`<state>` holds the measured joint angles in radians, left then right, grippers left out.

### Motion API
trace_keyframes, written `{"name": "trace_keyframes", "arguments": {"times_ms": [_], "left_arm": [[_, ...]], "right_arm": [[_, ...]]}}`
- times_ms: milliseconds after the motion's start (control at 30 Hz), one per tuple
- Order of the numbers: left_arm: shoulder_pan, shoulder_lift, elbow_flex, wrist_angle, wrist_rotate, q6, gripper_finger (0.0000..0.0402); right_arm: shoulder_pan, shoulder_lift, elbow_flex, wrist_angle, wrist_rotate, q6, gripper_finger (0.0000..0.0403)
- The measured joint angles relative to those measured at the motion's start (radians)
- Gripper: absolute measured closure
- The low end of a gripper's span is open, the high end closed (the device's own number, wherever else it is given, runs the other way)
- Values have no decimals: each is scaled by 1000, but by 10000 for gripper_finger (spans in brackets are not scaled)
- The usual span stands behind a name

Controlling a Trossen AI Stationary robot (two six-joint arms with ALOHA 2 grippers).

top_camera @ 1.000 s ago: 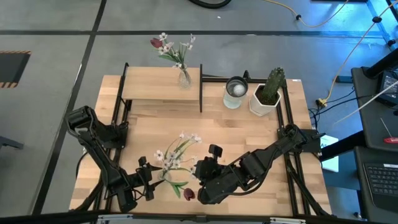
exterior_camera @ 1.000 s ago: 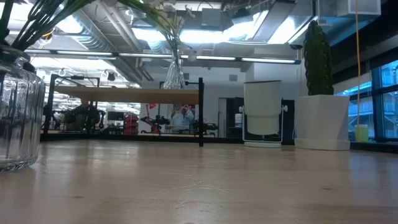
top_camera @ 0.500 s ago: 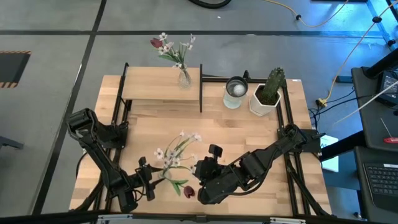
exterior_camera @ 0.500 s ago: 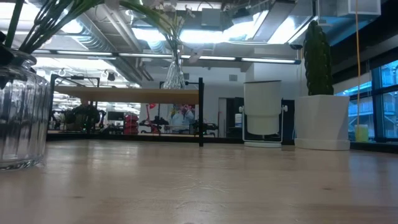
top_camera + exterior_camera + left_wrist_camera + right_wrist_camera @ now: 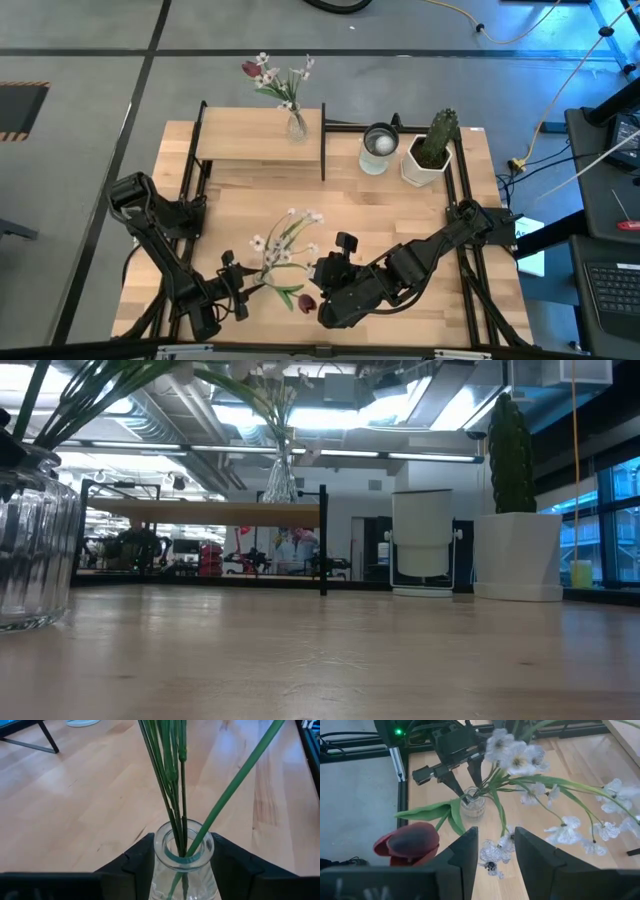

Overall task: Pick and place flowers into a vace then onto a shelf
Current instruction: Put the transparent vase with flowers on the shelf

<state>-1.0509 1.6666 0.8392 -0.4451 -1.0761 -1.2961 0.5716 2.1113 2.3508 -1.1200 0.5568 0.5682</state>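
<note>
A clear ribbed glass vase [image 5: 184,851] [image 5: 35,540] stands near the table's near-left corner with a bunch of flowers [image 5: 285,248] in it: thin green stems [image 5: 172,780], white blossoms [image 5: 517,757] and a dark red tulip head [image 5: 410,842] [image 5: 305,300]. My left gripper [image 5: 243,293] is shut on the vase. My right gripper [image 5: 320,282] is open just right of the bouquet, with white blossoms [image 5: 495,852] showing past the gap between its fingers; whether it touches them I cannot tell. The light-wood shelf [image 5: 255,140] stands at the far left. My left gripper pinches the vase at its narrow neck [image 5: 165,855], just under the rim, one finger [image 5: 140,862] on each side. It comes in about level from the table's left. The vase stands upright, and its base [image 5: 30,622] seems to rest on the tabletop.
On the shelf stands a second small glass vase of flowers [image 5: 296,125]. A white cup [image 5: 378,148] and a cactus in a white pot [image 5: 432,150] stand at the far right. Black frame posts [image 5: 323,140] edge the shelf. The table's middle [image 5: 380,215] is bare wood.
The vase in my left gripper has shifted a little toward the table's right, and the bouquet has swung with it. The tulip head now lies slightly nearer the far edge. My right gripper has stayed open beside the blossoms.
</note>
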Motion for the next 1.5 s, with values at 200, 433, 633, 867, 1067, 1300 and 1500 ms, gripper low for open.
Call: {"name": "trace_keyframes", "arguments": {"times_ms": [200,433,633,867,1067,1300,1500], "left_arm": [[0,-72,0,-75,5,0,246],[26,-215,0,-151,-3,90,242],[68,-397,0,-167,-95,225,245],[173,-632,0,-152,-111,438,243],[285,-797,0,-135,-112,642,241],[440,-941,1,-58,-110,897,244],[577,-1030,21,-52,-61,1039,242]], "right_arm": [[0,0,3,-5,0,0,273],[0,-83,4,-84,-17,2,273],[9,-204,2,-227,5,6,273],[10,-333,-139,-262,43,25,273],[10,-490,-471,-69,47,64,273],[10,-670,-833,373,-14,-5,273],[10,-744,-968,514,-34,4,273]]}}
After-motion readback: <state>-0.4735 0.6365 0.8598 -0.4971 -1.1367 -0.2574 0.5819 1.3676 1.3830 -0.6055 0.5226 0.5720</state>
